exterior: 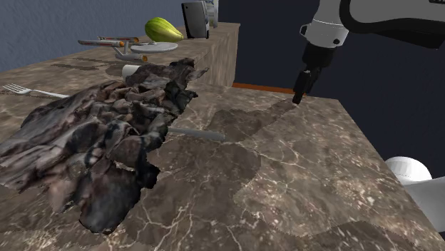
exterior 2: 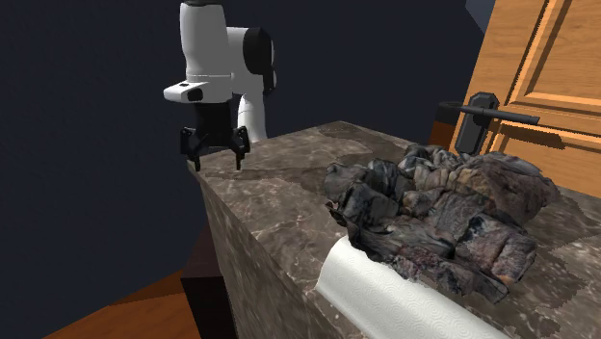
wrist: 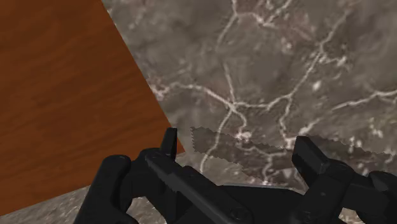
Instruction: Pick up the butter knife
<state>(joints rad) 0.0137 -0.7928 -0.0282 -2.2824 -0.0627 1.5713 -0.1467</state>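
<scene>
**Reach not yet started: open gripper at the counter's corner, knife half under the cloth**

Reading the shoulder view from its left, I see a fork (exterior: 28,91) lying on the marbled counter (exterior: 307,178). Next to it sprawls a dark crumpled cloth (exterior: 107,135). A slim grey bar pokes out from under the cloth's right edge, and I take it for the butter knife (exterior: 200,134), mostly covered. Farther right, well apart from it, my gripper (exterior: 299,96) hangs just above the counter's far corner.

In the second exterior view the gripper (exterior 2: 215,162) has its fingers spread with nothing between them. The wrist view agrees: the gripper (wrist: 238,145) looks down on the counter's edge, with brown floor (wrist: 63,83) beyond.

I judge this the approach step. Next I must travel to the exposed end, turn the jaws across it, descend and close clear of the cloth.
</scene>
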